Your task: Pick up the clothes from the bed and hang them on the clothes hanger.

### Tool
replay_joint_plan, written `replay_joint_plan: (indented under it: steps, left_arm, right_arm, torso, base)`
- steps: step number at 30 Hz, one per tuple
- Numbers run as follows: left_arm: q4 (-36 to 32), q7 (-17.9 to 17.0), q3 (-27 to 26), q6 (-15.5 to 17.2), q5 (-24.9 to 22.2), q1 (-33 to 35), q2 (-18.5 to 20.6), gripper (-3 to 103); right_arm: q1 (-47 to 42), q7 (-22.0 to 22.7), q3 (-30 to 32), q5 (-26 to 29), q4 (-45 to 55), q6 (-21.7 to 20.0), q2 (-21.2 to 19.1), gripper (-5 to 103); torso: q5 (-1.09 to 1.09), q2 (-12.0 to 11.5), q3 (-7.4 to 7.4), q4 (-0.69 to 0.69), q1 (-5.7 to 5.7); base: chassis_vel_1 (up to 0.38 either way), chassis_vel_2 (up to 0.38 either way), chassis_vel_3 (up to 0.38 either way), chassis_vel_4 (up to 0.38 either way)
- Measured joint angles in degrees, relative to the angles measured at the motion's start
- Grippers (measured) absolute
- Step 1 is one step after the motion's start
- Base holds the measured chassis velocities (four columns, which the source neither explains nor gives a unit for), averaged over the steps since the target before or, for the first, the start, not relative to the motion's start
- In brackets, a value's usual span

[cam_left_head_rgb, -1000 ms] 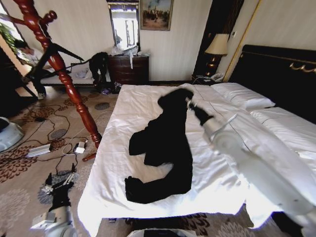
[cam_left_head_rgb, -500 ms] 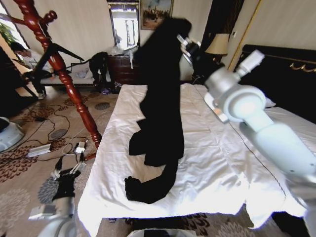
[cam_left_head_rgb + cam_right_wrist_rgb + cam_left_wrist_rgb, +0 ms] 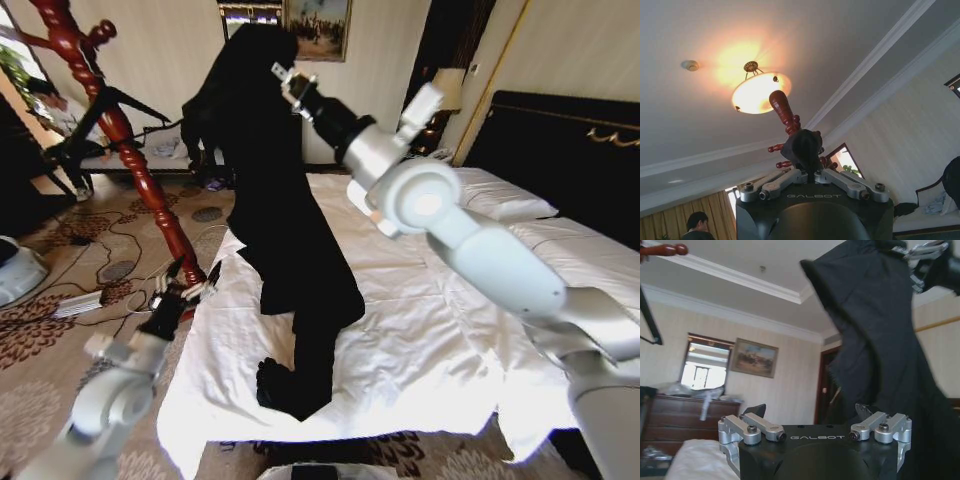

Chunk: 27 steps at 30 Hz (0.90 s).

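A: The black long-sleeved jacket of soft matte fabric [image 3: 285,230] hangs high over the wide white-duveted bed [image 3: 440,330]; where does its hem reach?

B: The lower end lies bunched on the duvet near the foot edge. The right gripper [image 3: 285,80] is clamped on the collar end; from its wrist, a pinch of dark cloth sits between closed fingers.

A: The left gripper [image 3: 185,292]?

B: Low beside the bed, fingers spread, empty.

A: The room?

B: A red turned-wood coat stand [image 3: 120,135] on patterned carpet [image 3: 40,350], a dark dresser [image 3: 685,417], cream walls, a lit ceiling lamp [image 3: 760,92].
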Motion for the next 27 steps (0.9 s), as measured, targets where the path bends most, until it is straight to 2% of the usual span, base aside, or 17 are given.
replay_joint_plan:
  steps: [1, 7, 11, 15, 18, 22, 27]
  left_arm:
    - [0.0, 0.5, 0.9, 0.3, -1.4, -1.0, 1.3, 100]
    - [0.9, 0.7, 3.3, 0.3, -2.7, -3.8, 1.5, 100]
    - [2.2, -0.4, 4.4, 0.6, -4.5, -7.2, 0.9, 100]
    - [4.4, -1.4, 4.4, 2.0, -8.5, -10.8, 1.4, 100]
    - [5.9, -1.5, 5.2, 2.4, -9.2, -12.4, 1.6, 100]
    - [8.4, -1.7, 9.5, 3.8, -11.0, -16.1, 1.0, 100]
    - [10.4, -1.8, 15.3, 5.1, -10.5, -19.9, -1.0, 100]
  right_arm:
    - [0.3, 0.0, -0.4, -0.6, -1.1, 0.0, 0.9, 0]
    - [0.5, 0.1, -0.8, -1.4, -2.7, 0.0, 2.2, 0]
    - [0.0, 0.0, -0.9, -1.7, -2.9, 0.0, 2.2, 0]
    - [-1.8, -0.2, -0.6, -2.2, -2.6, 0.0, 1.4, 0]
    - [-2.6, -0.5, -0.2, -2.4, -2.3, 0.0, 1.1, 0]
    - [-3.3, -0.6, 0.4, -2.5, -1.5, 0.1, 0.9, 0]
    - [-2.9, -0.6, 0.5, -2.5, -0.8, 0.3, 0.7, 0]
  torso:
    - [-0.01, 0.0, 0.00, 0.00, 0.00]
    - [-0.01, 0.0, -0.01, 0.01, 0.00]
    - [-0.01, 0.0, -0.01, -0.01, -0.01]
    - [0.00, 0.0, -0.01, 0.00, -0.01]
    - [0.00, 0.0, -0.01, 0.00, -0.01]
    - [0.00, 0.0, -0.01, 0.00, -0.01]
    - [-0.01, 0.0, -0.01, -0.01, -0.01]
  base:
    - [0.000, 0.000, 0.000, 0.000]
    - [0.000, 0.000, 0.000, 0.000]
    - [0.000, 0.000, 0.000, 0.000]
    - [0.000, 0.000, 0.000, 0.000]
    - [0.000, 0.000, 0.000, 0.000]
    - [0.000, 0.000, 0.000, 0.000]
    - [0.000, 0.000, 0.000, 0.000]
